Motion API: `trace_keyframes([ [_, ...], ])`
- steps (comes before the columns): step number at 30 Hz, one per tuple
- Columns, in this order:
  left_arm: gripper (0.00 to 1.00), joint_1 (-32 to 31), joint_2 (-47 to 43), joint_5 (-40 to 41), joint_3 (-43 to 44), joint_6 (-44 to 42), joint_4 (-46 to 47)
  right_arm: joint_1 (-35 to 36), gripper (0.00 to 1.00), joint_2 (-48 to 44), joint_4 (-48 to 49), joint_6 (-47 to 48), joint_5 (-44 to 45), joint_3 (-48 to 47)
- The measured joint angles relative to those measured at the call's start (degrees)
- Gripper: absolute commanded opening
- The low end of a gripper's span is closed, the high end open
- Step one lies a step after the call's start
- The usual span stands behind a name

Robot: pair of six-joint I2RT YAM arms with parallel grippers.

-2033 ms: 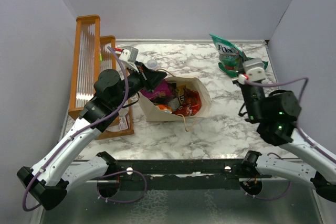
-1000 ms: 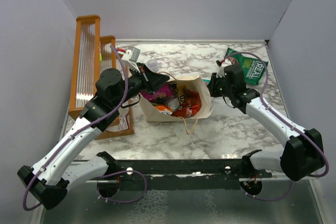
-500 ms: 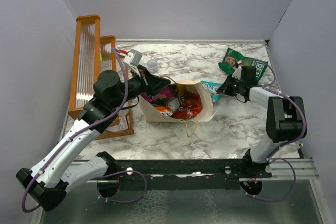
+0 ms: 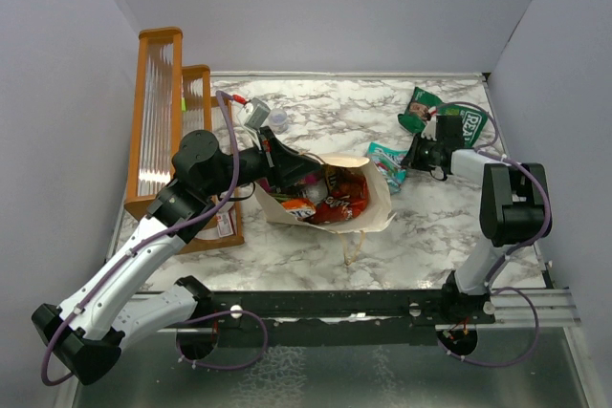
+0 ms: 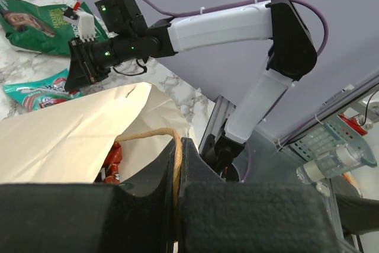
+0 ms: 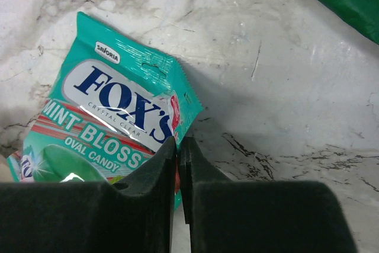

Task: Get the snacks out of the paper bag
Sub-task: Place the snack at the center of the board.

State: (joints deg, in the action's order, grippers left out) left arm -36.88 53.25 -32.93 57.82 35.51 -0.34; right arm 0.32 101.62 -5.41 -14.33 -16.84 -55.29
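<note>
The cream paper bag stands upright mid-table, an orange-red chip bag and other packets showing in its mouth. My left gripper is shut on the bag's tan loop handle at the bag's back rim. My right gripper is opening at the edge of the teal-pink candy packet, which lies flat on the marble just right of the bag. A green chip bag lies at the back right, behind the right gripper.
An orange-framed wooden rack stands along the left side. A small clear cup sits behind the bag. The bag's second handle trails toward the front. Grey walls close in the left, back and right.
My right gripper set the green chip bag down at the back right, reached to the bag's right side and put down the teal-pink packet. The bag has shifted a little.
</note>
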Motion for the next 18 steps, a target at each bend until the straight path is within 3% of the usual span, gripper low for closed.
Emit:
trace_keyframes([
  [7,0.00,0.00,0.00,-2.21,-0.11,0.66,1.14,-0.02,0.47,-1.92,-3.28,0.04,1.40,-0.07],
  [14,0.00,0.00,-0.13,-2.86,-0.17,1.64,2.58,-0.02,0.50,-19.10,-7.78,0.28,1.64,0.04],
  [18,0.00,-0.02,-0.92,-2.89,-1.40,3.43,5.73,-0.02,0.55,-29.27,-7.06,0.98,-4.00,0.83],
])
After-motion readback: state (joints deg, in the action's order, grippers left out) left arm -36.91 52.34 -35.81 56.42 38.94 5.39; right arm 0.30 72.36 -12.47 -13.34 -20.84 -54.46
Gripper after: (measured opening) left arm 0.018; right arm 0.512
